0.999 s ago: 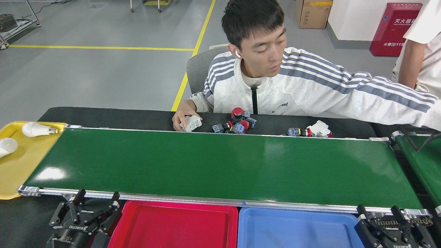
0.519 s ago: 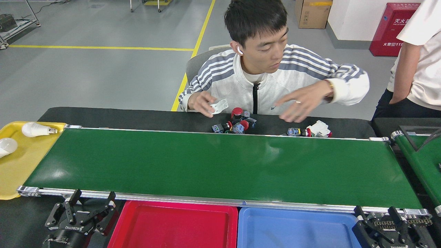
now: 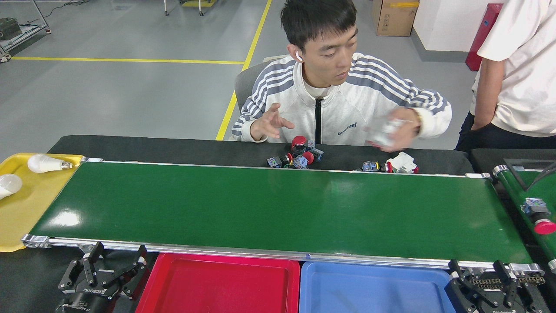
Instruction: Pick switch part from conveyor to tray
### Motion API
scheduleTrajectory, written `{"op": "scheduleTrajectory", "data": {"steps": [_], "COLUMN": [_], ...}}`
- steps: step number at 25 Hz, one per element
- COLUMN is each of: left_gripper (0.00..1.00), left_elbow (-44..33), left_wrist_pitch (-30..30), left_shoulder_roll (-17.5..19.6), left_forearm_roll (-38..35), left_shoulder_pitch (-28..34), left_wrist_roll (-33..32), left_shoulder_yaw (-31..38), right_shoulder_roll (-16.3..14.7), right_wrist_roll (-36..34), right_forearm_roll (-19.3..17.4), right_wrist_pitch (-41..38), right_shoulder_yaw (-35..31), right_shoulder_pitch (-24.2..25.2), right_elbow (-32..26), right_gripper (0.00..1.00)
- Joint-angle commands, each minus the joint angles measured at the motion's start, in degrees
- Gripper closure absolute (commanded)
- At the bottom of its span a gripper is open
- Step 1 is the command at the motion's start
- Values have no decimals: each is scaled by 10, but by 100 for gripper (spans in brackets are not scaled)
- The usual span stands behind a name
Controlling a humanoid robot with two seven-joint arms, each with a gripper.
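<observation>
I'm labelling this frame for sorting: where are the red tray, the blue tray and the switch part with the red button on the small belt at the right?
red tray (image 3: 219, 289): head view, bare floor.
blue tray (image 3: 373, 293): head view, bare floor.
switch part (image 3: 538, 216): head view, its body above the red button.

Black tabletop (image 3: 173, 148): carries green conveyor (image 3: 278, 208), yellow tray (image 3: 21, 208), red tray (image 3: 217, 282), blue tray (image 3: 373, 289), loose switch parts (image 3: 297, 157).

We see one switch part (image 3: 538, 215), grey-blue with a red button, lying on the small angled belt (image 3: 519, 198) right of our bare green conveyor (image 3: 278, 208); red tray (image 3: 219, 284) and blue tray (image 3: 373, 289) stand empty.
</observation>
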Motion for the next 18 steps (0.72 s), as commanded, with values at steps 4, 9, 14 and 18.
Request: {"op": "scheduleTrajectory", "data": {"steps": [4, 9, 14, 18], "left_gripper": [0, 0, 0, 0], "left_elbow": [-5, -7, -9, -4], "left_wrist_pitch": [41, 45, 47, 34], "left_shoulder_roll": [9, 37, 49, 47], "left_forearm_roll": [2, 4, 5, 5], "left_shoulder_pitch": [4, 0, -3, -6], "left_wrist_roll": [6, 6, 6, 6], "left_shoulder_yaw": [-6, -28, -53, -47], "right_shoulder_roll": [18, 22, 14, 7], "right_wrist_roll": [-51, -55, -53, -46], "right_forearm_roll": [4, 15, 20, 21], "right_wrist_pitch": [0, 2, 69, 69], "right_shoulder_yaw": [2, 8, 26, 34], "right_shoulder_pitch": [7, 22, 1, -26], "right_elbow": [-5, -5, 10, 40], "right_gripper": [2, 2, 2, 2]}}
